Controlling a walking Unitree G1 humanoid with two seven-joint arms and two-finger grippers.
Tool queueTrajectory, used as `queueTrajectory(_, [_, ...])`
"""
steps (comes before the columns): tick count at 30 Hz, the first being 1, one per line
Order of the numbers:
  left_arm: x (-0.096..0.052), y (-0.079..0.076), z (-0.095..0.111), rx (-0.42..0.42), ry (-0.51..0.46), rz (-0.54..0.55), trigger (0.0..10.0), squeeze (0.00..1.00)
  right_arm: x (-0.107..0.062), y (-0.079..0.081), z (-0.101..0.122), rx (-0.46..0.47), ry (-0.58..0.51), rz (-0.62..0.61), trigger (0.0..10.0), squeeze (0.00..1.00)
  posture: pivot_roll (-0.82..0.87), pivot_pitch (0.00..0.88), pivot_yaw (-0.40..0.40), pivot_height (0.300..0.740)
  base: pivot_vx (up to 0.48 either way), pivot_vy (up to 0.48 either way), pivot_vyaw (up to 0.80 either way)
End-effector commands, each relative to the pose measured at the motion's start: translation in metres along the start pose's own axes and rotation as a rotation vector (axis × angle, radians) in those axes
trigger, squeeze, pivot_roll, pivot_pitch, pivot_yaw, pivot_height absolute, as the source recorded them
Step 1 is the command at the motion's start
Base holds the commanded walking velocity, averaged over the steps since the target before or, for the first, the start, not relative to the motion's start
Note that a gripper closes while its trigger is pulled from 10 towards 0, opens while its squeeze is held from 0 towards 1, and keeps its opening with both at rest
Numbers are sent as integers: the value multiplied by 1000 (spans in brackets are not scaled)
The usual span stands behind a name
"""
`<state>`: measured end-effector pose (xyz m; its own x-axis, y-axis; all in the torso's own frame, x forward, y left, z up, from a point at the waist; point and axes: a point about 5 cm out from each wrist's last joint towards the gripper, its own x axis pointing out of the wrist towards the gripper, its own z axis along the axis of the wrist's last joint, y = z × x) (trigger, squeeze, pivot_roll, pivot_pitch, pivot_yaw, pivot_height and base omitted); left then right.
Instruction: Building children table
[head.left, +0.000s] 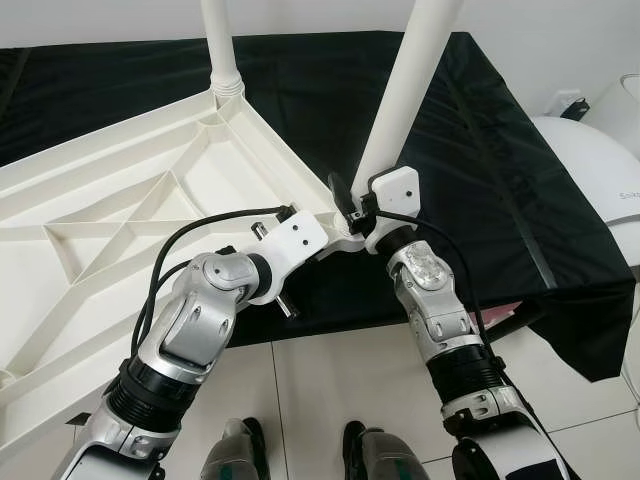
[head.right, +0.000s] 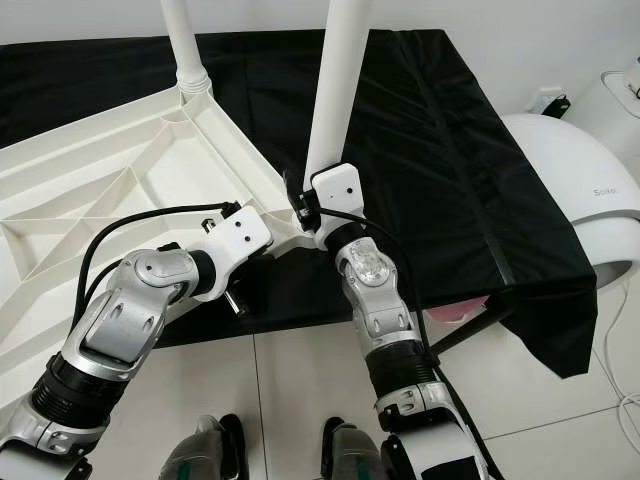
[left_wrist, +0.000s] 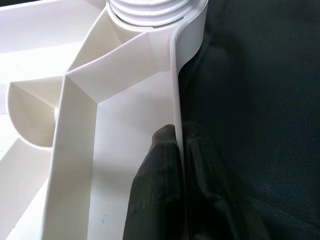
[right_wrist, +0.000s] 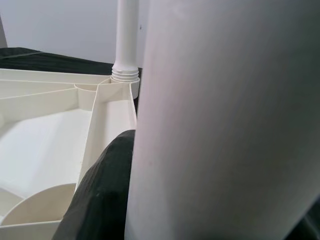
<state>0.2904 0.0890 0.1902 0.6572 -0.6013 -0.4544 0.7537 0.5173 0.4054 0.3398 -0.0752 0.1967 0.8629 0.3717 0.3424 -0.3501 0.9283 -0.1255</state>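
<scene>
A white plastic tabletop (head.left: 120, 200) lies upside down on a table covered in black cloth (head.left: 480, 150), ribs facing up. One white leg (head.left: 220, 45) stands screwed into its far corner socket. A second white leg (head.left: 410, 70) rises, slightly tilted, from the near corner. My right gripper (head.left: 358, 200) is shut on the base of this leg, and in the right wrist view the leg (right_wrist: 225, 120) sits against a black finger (right_wrist: 100, 195). My left gripper (left_wrist: 177, 165) is shut on the tabletop's rim (left_wrist: 175, 90), one finger on each side, just beside that corner.
A rounded white appliance (head.left: 600, 170) stands on the floor to the right. The cloth hangs over the table's near right corner, with something pink (head.left: 505, 310) beneath it. My feet (head.left: 240, 455) stand on light floor tiles (head.left: 320, 390) at the table's front edge.
</scene>
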Motion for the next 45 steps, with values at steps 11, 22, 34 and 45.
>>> queueTrajectory(11, [-2, -2, 12, 36, -41, 34, 10000, 0, -9, -5, -16, 1, 84, -141, 10000, 0, -79, 210, -42, 740, 0, 0, 0])
queueTrajectory(22, [-1, -2, 12, 36, -42, 33, 10000, 0, -10, 0, -15, 9, 86, -193, 10000, 0, -79, 212, -41, 740, 0, 0, 0])
queueTrajectory(34, [-1, -2, 12, 34, -42, 34, 10000, 0, -12, -2, -14, -11, 89, -256, 10000, 0, -78, 209, -43, 740, 0, 0, 0])
queueTrajectory(45, [-1, -3, 13, 37, -46, 32, 10000, 0, -15, -7, -18, -45, 128, -363, 10000, 0, -76, 197, -44, 740, 0, 0, 0])
